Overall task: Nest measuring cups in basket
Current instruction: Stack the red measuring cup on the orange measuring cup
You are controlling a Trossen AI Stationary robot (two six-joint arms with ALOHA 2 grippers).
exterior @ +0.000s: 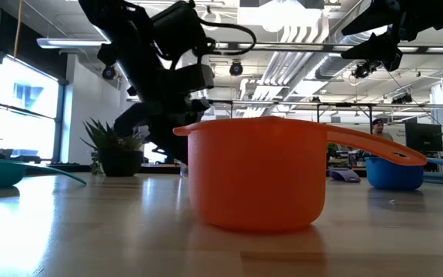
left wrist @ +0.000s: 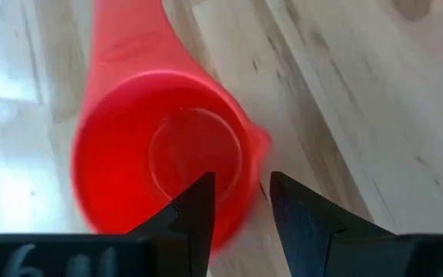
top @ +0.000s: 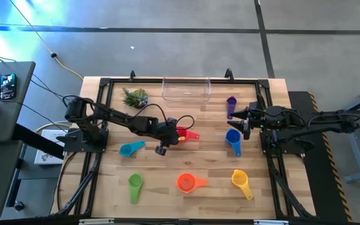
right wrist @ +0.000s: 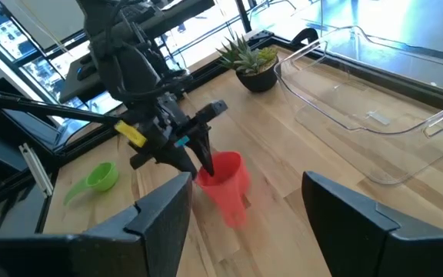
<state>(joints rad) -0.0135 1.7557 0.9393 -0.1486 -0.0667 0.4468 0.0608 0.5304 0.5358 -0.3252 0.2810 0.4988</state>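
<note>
Left gripper (left wrist: 241,201) straddles red cup (left wrist: 160,146) wall

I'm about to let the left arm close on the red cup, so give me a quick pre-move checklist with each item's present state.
1. Left gripper jaws open: ok.
2. Jaws straddle the red cup wall, one finger inside the bowl, one outside: ok, by the left wrist view.
3. Red cup upright on the table: ok; its mouth faces up.
4. Basket ready to receive: ok; it holds no cups.
5. Right gripper out of the way: ok; it hangs open at the table's right side, near the blue cup.
6. Jaws low enough on the rim for a firm pinch: cannot tell.
</note>
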